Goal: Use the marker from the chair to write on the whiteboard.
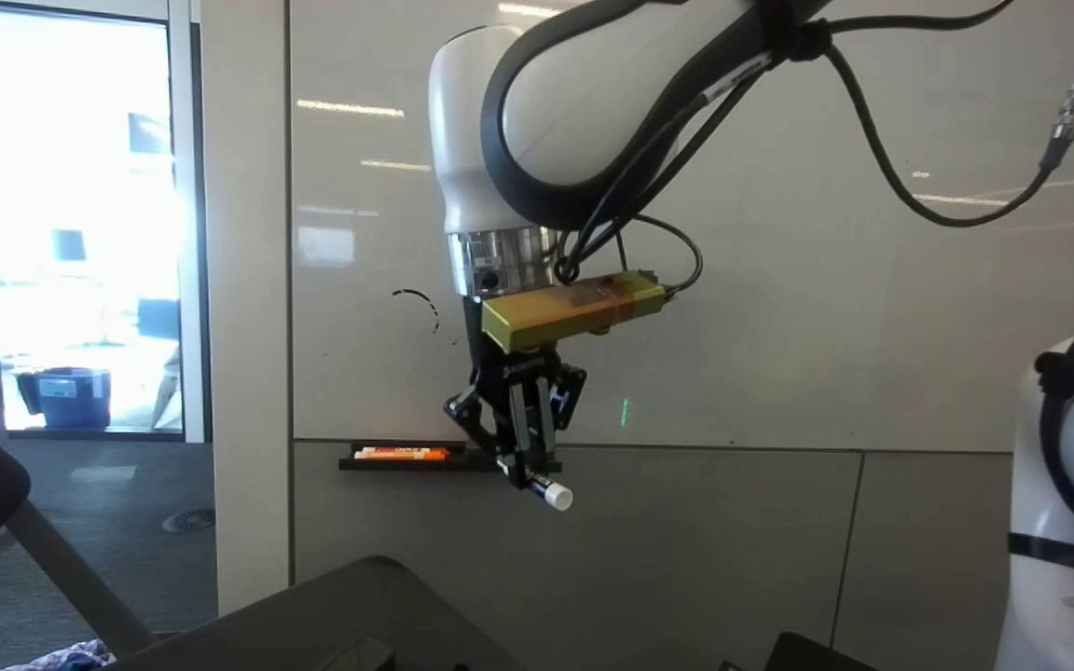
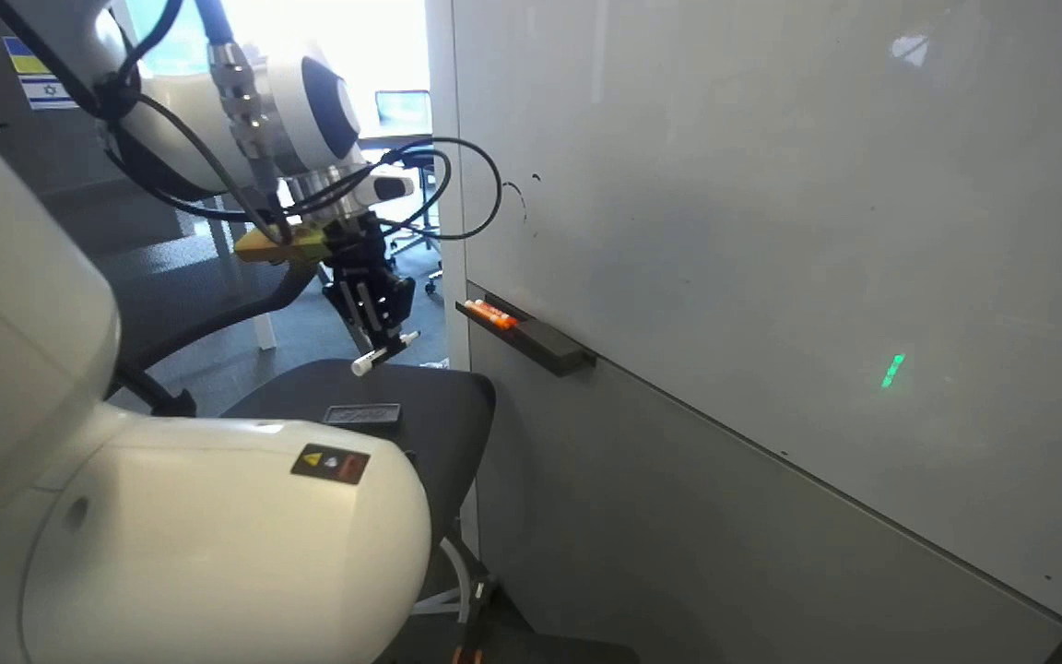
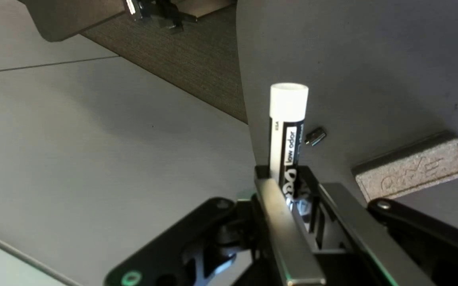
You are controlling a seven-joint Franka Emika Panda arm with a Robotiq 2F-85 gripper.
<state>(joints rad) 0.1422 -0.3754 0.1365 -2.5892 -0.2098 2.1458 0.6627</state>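
The marker, white-ended with a dark "low odor" label, is held across my gripper's fingertips. It shows in both exterior views (image 1: 553, 493) (image 2: 372, 359) and in the wrist view (image 3: 286, 131). My gripper (image 1: 528, 469) (image 2: 385, 345) (image 3: 284, 178) is shut on it. The white end points away from the whiteboard (image 1: 826, 326) (image 2: 725, 203); the thin dark tip points toward it. The marker is apart from the board, above the dark chair seat (image 1: 351, 615) (image 2: 443, 397) (image 3: 372, 95). The board carries a broken black arc (image 1: 420, 300) and a short green stroke (image 1: 625, 411) (image 2: 892, 371).
A grey eraser (image 2: 362, 414) (image 3: 416, 171) and a small dark shiny piece (image 3: 315, 136) lie on the seat. A black tray (image 2: 545, 346) on the board's lower edge holds orange markers (image 1: 402, 454) (image 2: 491, 314). A grey panel (image 1: 667, 540) is below the board.
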